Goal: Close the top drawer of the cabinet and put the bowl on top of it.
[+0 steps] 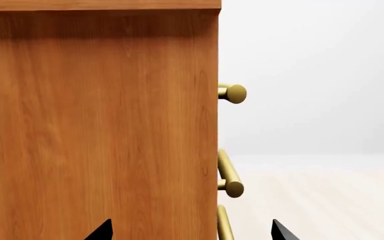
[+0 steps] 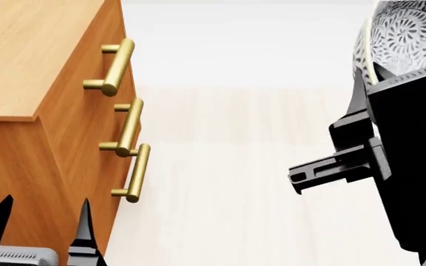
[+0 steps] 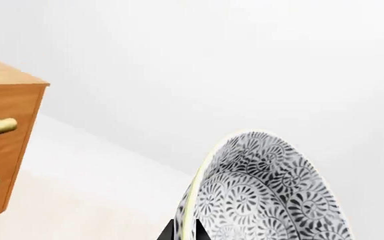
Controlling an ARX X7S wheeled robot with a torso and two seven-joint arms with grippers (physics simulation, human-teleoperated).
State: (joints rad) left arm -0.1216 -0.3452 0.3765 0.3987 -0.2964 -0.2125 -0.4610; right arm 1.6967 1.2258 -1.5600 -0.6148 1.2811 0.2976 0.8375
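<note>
Right end effector [image 3: 184,231] clamped on patterned white ceramic bowl [image 3: 265,195], right of orange-brown wooden cabinet [image 2: 28,61]; left end effector [image 2: 41,221] wide beside its near side.

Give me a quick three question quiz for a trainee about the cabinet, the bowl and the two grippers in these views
1. True or false: the top drawer stands pulled far out of the cabinet.
2. Which gripper holds the bowl? A) left B) right C) neither
3. Fill in: the cabinet shows ___ brass handles in the head view.

Key
1. False; its front sits level with the lower fronts.
2. B; the right gripper pinches the rim, while the left gripper is open beside the cabinet.
3. Three.
</note>
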